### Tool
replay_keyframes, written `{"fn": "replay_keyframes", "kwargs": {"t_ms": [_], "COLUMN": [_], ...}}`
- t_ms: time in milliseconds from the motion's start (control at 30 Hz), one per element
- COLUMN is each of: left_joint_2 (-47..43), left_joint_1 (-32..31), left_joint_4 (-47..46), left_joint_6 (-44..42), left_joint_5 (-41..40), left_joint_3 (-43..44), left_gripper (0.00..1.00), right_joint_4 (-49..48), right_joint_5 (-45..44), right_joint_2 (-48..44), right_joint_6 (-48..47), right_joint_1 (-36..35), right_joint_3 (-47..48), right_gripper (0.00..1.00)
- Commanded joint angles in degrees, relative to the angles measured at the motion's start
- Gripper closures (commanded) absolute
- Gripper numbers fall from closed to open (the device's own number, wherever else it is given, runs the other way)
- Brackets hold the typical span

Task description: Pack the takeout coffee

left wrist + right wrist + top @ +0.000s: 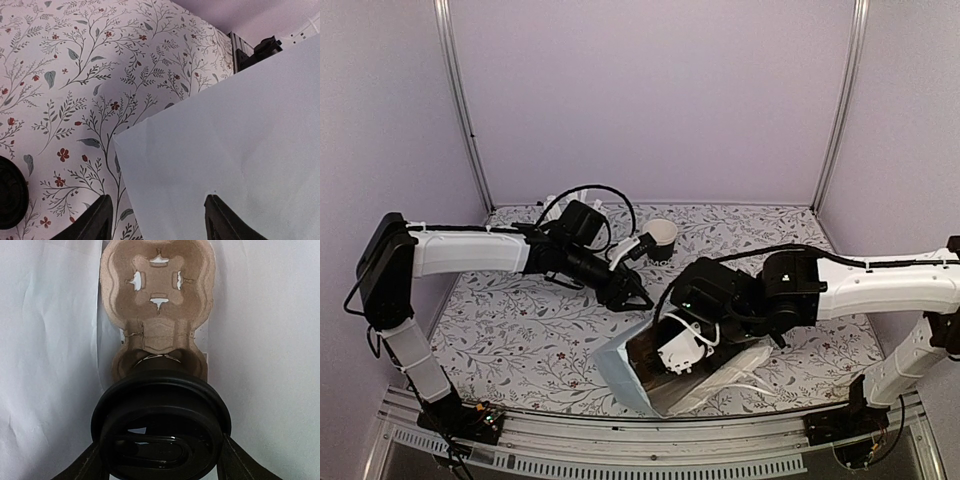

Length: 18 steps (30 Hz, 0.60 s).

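Overhead, your right claw (672, 358) reaches into the mouth of the pale blue bag (610, 372), which stands upright, apparently so a cup can be lowered in. Your left claw (636, 297) hangs just beside the bag's upper edge, and a lidded cup (661, 238) stands on the table (520, 320) just beyond it, not yet packed.

From the left wrist, the fingers (100, 222) stand apart and empty, straddling the bag's corner, likely poised to steady it, though contact cannot be told. A cup's black lid (7, 192) shows off to their left.

From the right wrist, the claw is clamped on the lidded cup (160, 405), a finger on either side of its lid. The cup is seated in the near socket of a cardboard carrier (157, 285) stretching ahead of the claw. The far socket stands empty, presumably for the other cup.
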<state>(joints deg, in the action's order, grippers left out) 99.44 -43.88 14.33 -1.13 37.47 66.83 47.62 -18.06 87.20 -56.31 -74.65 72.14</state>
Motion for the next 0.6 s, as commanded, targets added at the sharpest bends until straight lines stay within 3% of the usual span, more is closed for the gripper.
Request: {"fn": "replay_keyframes", "kwargs": {"t_ms": [0,567], "left_joint_2": [-2.91,-6.87], "left_joint_1": [2.02,5.29], "left_joint_4": [0.35,0.15], "left_joint_6": [-0.55,-0.81], "left_joint_5": [-0.66,-0.06], "left_joint_3": [1.34,0.24], "left_gripper": [0.35,0.34], "right_joint_4": [6.83,28.17], "right_joint_5": [5.78,19.48], "right_joint_2": [2.96,15.41], "right_joint_6": [3.49,6.68], "right_joint_1": [1.46,4.96], "right_joint_3": [5.14,21.23], "right_gripper": [0.51,0.51]}}
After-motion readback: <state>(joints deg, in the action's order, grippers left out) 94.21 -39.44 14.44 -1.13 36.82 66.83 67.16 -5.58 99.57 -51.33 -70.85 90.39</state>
